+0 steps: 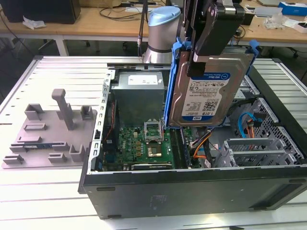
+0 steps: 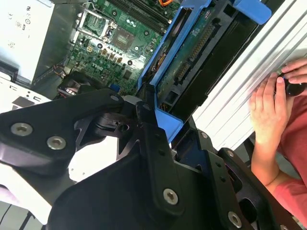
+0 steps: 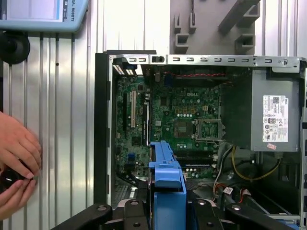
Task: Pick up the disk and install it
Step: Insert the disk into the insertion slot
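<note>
Silver metal, white-and-blue label, blue plastic carrier rails: the disk point(image 1: 207, 93). Held on edge, label face toward the exterior camera, lifted clear of the bench point(image 1: 43, 196). Hangs over the interior of the open computer case point(image 1: 192, 184), between the grey power supply point(image 1: 139, 93) on the exterior view's left and the perforated drive cage point(image 1: 261, 148) on the exterior view's right. Lower edge above the motherboard point(image 1: 146, 143); appears to touch nothing below.

Black tool point(image 1: 204, 55): clenched on the disk at its upper end, 1 finger across the label face, the other presumably behind. In the second wrist view, tool point(image 2: 148, 129) set against the blue rail, with the green circuit-board side of the disk point(image 2: 192, 52) showing. In the first wrist view, blue carrier end of the disk point(image 3: 168, 184) poised over the board.

Grey moulded fixture point(image 1: 50, 129): on the bench at the exterior view's left, well apart from the case.

Person's hand point(image 2: 268, 103): on the ribbed bench top beside the case, closed round a small dark object.

Blue cable point(image 1: 245, 123): loose inside the case near the drive cage, not joined to the disk.

Progress, as a judgement: pick-up done, going by the lifted grip. Installation not done: not yet seated in any bay, carrier rails free of the cage.
</note>
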Controlling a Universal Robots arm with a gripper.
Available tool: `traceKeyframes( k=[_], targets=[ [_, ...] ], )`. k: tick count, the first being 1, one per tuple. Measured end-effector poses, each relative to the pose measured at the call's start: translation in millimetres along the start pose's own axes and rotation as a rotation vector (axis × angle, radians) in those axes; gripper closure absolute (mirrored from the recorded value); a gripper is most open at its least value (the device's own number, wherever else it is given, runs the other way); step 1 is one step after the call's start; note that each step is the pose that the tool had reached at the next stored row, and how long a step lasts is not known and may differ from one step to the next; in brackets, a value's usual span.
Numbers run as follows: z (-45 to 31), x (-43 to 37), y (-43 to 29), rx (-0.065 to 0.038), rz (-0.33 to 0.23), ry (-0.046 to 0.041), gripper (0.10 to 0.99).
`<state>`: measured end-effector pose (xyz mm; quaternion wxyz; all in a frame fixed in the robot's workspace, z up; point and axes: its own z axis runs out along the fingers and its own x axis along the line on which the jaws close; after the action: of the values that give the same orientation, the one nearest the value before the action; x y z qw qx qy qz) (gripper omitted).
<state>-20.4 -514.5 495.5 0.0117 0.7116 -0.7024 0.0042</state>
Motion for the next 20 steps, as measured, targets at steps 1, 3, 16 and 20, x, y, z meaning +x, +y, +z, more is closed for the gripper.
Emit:
traceKeyframes(
  k=[1,3,16,20],
  targets=[
    [0.2,0.3,0.0,0.001,0.000,-0.0164,0.718],
    [0.5,4.1,-0.1,0.004,-0.001,-0.0359,0.718],
    [2.5,23.8,-30.3,0.005,0.000,-0.0750,0.718],
    [3.0,24.1,-41.3,0.005,0.001,-0.0742,0.718]
  ],
)
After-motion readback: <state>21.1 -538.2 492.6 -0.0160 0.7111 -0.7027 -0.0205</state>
